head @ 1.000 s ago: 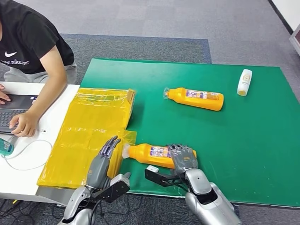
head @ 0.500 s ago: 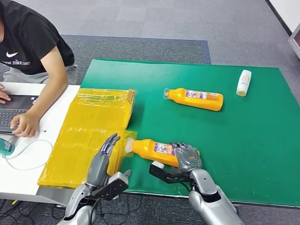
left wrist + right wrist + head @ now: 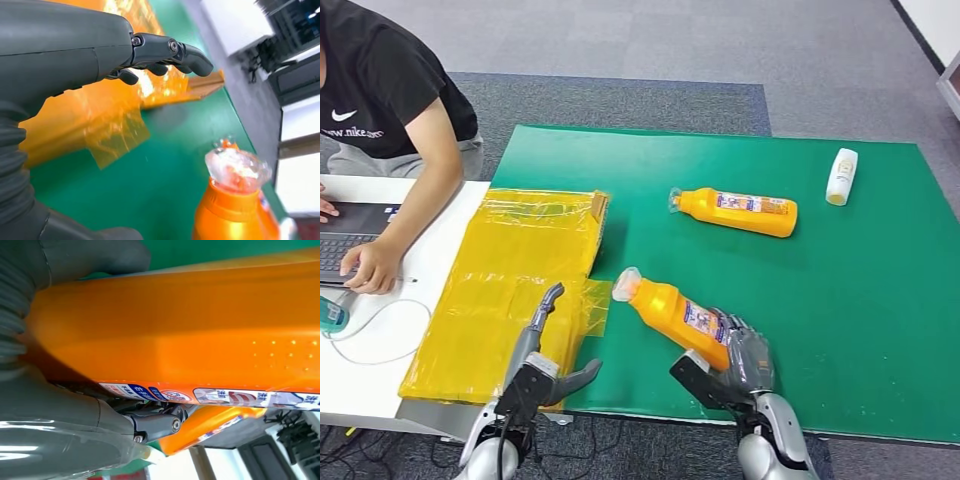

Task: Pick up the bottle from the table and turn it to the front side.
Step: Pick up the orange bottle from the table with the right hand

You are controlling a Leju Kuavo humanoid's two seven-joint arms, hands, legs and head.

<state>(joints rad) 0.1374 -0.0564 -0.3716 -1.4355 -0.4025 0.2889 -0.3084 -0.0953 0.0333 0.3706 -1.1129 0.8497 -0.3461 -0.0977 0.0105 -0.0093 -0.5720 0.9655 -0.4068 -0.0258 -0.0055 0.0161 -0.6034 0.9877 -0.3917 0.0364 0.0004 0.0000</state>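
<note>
My right hand [image 3: 741, 358] grips the base end of an orange bottle [image 3: 675, 314] and holds it tilted above the green mat [image 3: 848, 300], its plastic-wrapped cap [image 3: 626, 284] pointing up and to the left. The right wrist view has the orange bottle [image 3: 181, 325] close up, with its label strip along one side and my fingers [image 3: 158, 422] wrapped under it. My left hand [image 3: 539, 355] hovers open over the yellow plastic sheet [image 3: 509, 280], fingers stretched out. In the left wrist view the fingers [image 3: 166, 50] reach forward and the capped bottle [image 3: 234, 200] rises nearby.
A second orange bottle [image 3: 735, 211] lies on its side mid-mat. A small white bottle [image 3: 841, 175] lies at the far right. A person [image 3: 388, 110] sits at the white table [image 3: 365, 350] on the left, hands on a laptop [image 3: 350, 235].
My right hand has lifted the near orange bottle off the mat and tilted it, cap end rising. The right arm drew back toward me. My left hand turned, its thumb spreading out to the right.
</note>
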